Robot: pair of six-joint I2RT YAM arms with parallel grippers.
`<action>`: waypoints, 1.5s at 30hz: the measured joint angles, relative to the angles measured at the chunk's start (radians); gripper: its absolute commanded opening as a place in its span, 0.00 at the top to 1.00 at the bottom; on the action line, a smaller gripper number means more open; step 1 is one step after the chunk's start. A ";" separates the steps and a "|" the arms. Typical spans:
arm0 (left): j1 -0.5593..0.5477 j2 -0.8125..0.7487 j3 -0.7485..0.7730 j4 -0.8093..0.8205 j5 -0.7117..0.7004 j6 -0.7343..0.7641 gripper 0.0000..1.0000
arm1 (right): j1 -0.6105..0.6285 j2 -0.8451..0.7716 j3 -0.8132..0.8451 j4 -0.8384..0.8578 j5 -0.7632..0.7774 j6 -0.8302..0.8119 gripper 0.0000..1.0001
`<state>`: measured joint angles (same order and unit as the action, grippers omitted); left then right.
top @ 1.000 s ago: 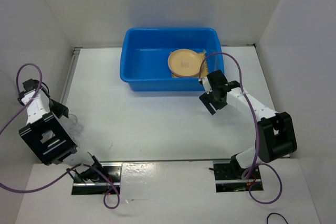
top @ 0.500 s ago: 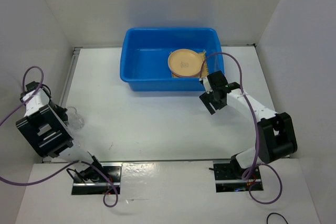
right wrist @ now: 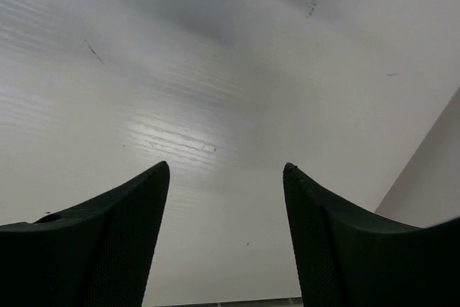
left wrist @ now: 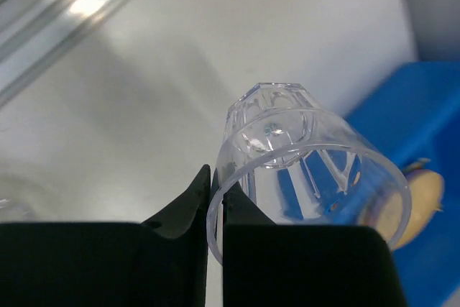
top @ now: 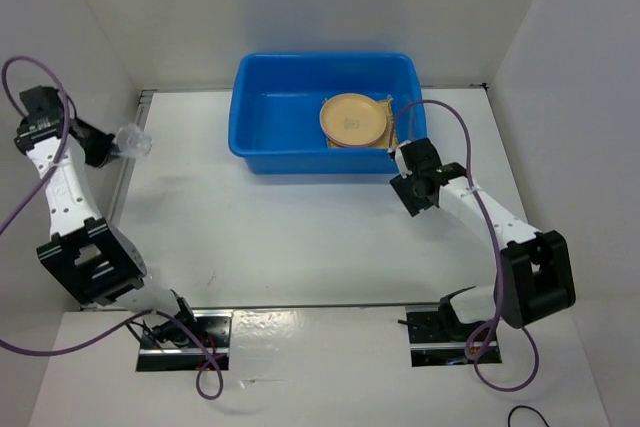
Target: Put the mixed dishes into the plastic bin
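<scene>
Black right gripper (right wrist: 226, 170): jaws spread, nothing between them, over the white table (top: 300, 227) near the front right corner of the blue bin (top: 262, 137).
Left gripper (left wrist: 214, 177): pinching the rim of the clear cup (left wrist: 302, 156), held off the table at far left.
Inside the blue bin: yellow-tan plate (top: 350, 119) on the mat (top: 393, 128).

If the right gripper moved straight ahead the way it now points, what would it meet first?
Most likely the bare white table: the right wrist view shows only tabletop ahead of the open right gripper, with no dish in line. Depth is unclear.
</scene>
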<state>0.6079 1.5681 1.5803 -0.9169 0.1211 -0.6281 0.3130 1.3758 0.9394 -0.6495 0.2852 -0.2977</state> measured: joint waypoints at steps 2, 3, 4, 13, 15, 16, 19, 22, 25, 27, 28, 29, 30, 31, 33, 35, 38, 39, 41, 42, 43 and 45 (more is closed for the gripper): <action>-0.083 -0.035 0.032 0.042 0.025 -0.069 1.00 | -0.002 -0.038 -0.019 -0.003 0.031 0.005 0.34; -0.129 -0.043 0.055 0.048 0.034 -0.105 1.00 | -0.002 -0.053 -0.027 -0.001 0.049 0.010 0.35; -0.178 -0.041 0.098 0.041 0.040 -0.133 1.00 | -0.002 -0.067 -0.034 0.000 0.066 0.014 0.35; -0.581 0.471 1.007 -0.158 -0.069 -0.122 1.00 | -0.025 -0.138 -0.103 0.032 0.180 0.039 0.35; -0.648 0.632 1.248 -0.196 -0.097 -0.088 1.00 | -0.026 -0.145 -0.107 0.042 0.189 0.040 0.35; -0.679 0.686 1.305 -0.209 -0.111 -0.075 1.00 | -0.026 -0.150 -0.109 0.046 0.192 0.041 0.35; -0.772 0.783 1.329 -0.287 -0.180 -0.039 1.00 | -0.026 -0.157 -0.110 0.059 0.200 0.046 0.35; -0.845 0.875 1.328 -0.340 -0.240 -0.009 1.00 | -0.026 -0.158 -0.110 0.064 0.202 0.047 0.35; -0.890 0.958 1.327 -0.372 -0.267 0.003 1.00 | -0.026 -0.159 -0.110 0.066 0.201 0.048 0.35; -0.900 0.996 1.326 -0.385 -0.274 0.009 1.00 | -0.026 -0.161 -0.110 0.066 0.201 0.047 0.35; -0.900 1.007 1.318 -0.386 -0.276 0.015 1.00 | -0.026 -0.163 -0.110 0.066 0.201 0.048 0.35; -0.898 1.010 1.297 -0.386 -0.282 0.019 1.00 | -0.026 -0.165 -0.110 0.067 0.201 0.048 0.35; -0.896 1.012 1.278 -0.388 -0.285 0.021 1.00 | -0.026 -0.167 -0.110 0.067 0.201 0.048 0.35; -0.893 1.014 1.261 -0.389 -0.290 0.022 1.00 | -0.026 -0.169 -0.110 0.067 0.201 0.048 0.35; -0.892 1.019 1.226 -0.390 -0.302 0.025 1.00 | -0.026 -0.171 -0.110 0.067 0.201 0.048 0.36; -0.888 1.032 1.210 -0.392 -0.308 0.026 1.00 | -0.026 -0.171 -0.110 0.068 0.201 0.048 0.36; -0.886 1.045 1.194 -0.393 -0.311 0.026 1.00 | -0.026 -0.171 -0.110 0.068 0.201 0.050 0.36; -0.887 1.047 1.189 -0.392 -0.309 0.026 1.00 | -0.026 -0.171 -0.110 0.068 0.201 0.051 0.36; -0.888 1.047 1.179 -0.392 -0.305 0.026 0.98 | -0.026 -0.171 -0.110 0.069 0.201 0.051 0.36; -0.888 1.047 1.171 -0.389 -0.303 0.025 0.96 | -0.026 -0.171 -0.110 0.069 0.201 0.051 0.36; -0.890 1.047 1.163 -0.388 -0.301 0.024 0.93 | -0.026 -0.171 -0.110 0.069 0.201 0.051 0.36; -0.891 1.047 1.140 -0.387 -0.299 0.024 0.87 | -0.025 -0.171 -0.110 0.069 0.201 0.051 0.38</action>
<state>-0.2832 2.6148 2.7201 -1.3037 -0.1783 -0.6044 0.2882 1.2053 0.8291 -0.5800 0.4858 -0.2466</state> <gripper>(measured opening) 0.113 0.625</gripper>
